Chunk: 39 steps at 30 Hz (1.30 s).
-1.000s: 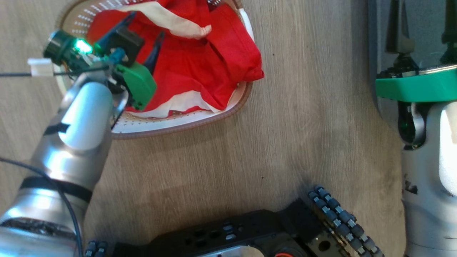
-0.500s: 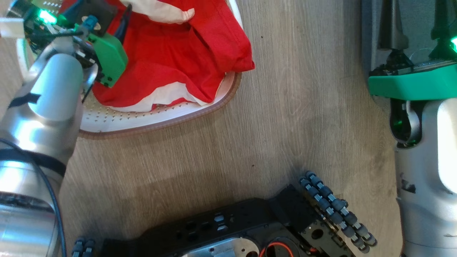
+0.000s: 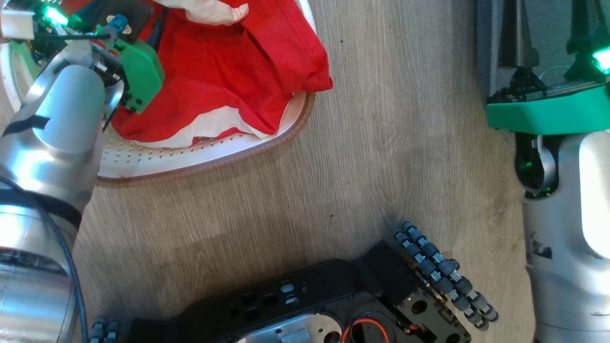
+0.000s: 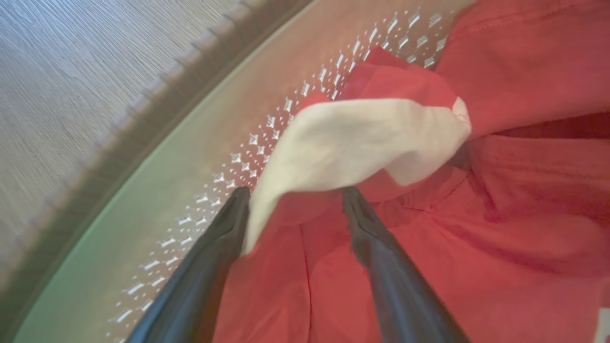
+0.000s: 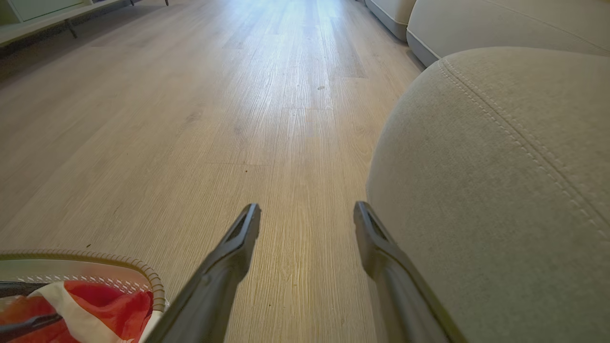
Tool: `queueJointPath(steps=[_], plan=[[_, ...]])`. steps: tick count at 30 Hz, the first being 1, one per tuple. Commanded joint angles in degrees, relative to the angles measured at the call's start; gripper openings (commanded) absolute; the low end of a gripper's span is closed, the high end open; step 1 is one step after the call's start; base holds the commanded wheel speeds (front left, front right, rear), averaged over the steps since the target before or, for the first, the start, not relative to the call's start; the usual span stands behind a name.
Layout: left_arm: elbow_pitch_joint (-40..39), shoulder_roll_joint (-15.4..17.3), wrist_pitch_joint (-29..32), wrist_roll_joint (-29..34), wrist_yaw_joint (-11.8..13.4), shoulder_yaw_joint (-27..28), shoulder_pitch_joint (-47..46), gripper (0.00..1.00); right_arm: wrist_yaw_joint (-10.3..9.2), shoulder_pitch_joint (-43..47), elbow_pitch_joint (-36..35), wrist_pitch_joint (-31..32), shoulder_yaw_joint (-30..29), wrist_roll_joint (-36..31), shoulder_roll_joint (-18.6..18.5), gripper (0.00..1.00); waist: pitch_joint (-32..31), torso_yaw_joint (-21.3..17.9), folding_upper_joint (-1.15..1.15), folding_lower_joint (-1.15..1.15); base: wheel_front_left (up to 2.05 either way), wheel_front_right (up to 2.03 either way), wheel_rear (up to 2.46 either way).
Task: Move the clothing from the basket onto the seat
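Note:
The clothing [image 3: 228, 71], bright red with white panels, lies heaped in the cream basket [image 3: 214, 159] on the floor and spills over its right rim. My left gripper [image 4: 293, 195] reaches down into the basket, open. Its two dark fingers straddle a folded white panel [image 4: 357, 138] of the clothing [image 4: 500, 214], close by the perforated basket wall [image 4: 157, 190]. Off to the right, my right gripper [image 5: 307, 207] is open and empty above the floor, right beside the rounded edge of the grey seat [image 5: 500, 190]. The seat [image 3: 545, 33] also shows behind that gripper's fingers.
The wooden floor [image 3: 381, 157] stretches between basket and seat. My black wheeled base [image 3: 443, 276] sits at the bottom of the head view. The basket corner [image 5: 143, 281] shows at the right wrist view's lower left. Another grey cushion [image 5: 476, 19] and low pale furniture [image 5: 43, 19] stand farther off.
The whole head picture has slid left and up, so the camera has moved. My left gripper sits a little farther into the basket. Both grippers stay open.

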Motion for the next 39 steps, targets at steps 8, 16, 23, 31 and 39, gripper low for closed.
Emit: queueJointPath(steps=[8, 16, 23, 31, 39], plan=[[-2.6, 0.4, -0.3, -2.2, 1.3, 0.9, 1.0, 0.0, -0.01, 2.0, -1.2, -0.4, -0.3, -0.1, 0.6, 1.0, -1.6, 1.3, 0.0, 0.0, 0.0, 0.0, 0.0], [-14.9, -2.1, -0.3, -7.0, 2.8, 3.8, 10.1, 0.0, -0.01, 4.7, -0.6, -0.4, -3.0, -2.9, 0.6, 1.0, -9.9, 5.7, 0.0, 0.0, 0.0, 0.0, 0.0], [-27.2, -2.6, -0.3, -10.8, 4.9, 8.8, 22.6, 0.0, -0.01, 8.7, 0.8, -0.4, -4.3, -6.1, 0.5, 1.0, -21.5, 9.5, 0.0, 0.0, 0.0, 0.0, 0.0], [-37.0, -4.6, -0.3, -14.0, 4.9, 15.8, 34.3, 0.0, -0.01, 14.3, 3.4, -0.4, -5.4, -7.4, -0.8, 1.0, -33.7, 12.9, 0.0, 0.0, 0.0, 0.0, 0.0], [-44.2, -6.0, -0.3, -15.0, 4.4, 22.5, 44.5, 0.0, -0.01, 19.5, 5.6, -0.4, -5.4, -8.0, -1.9, 1.0, -43.2, 14.4, 0.0, 0.0, 0.0, 0.0, 0.0]])
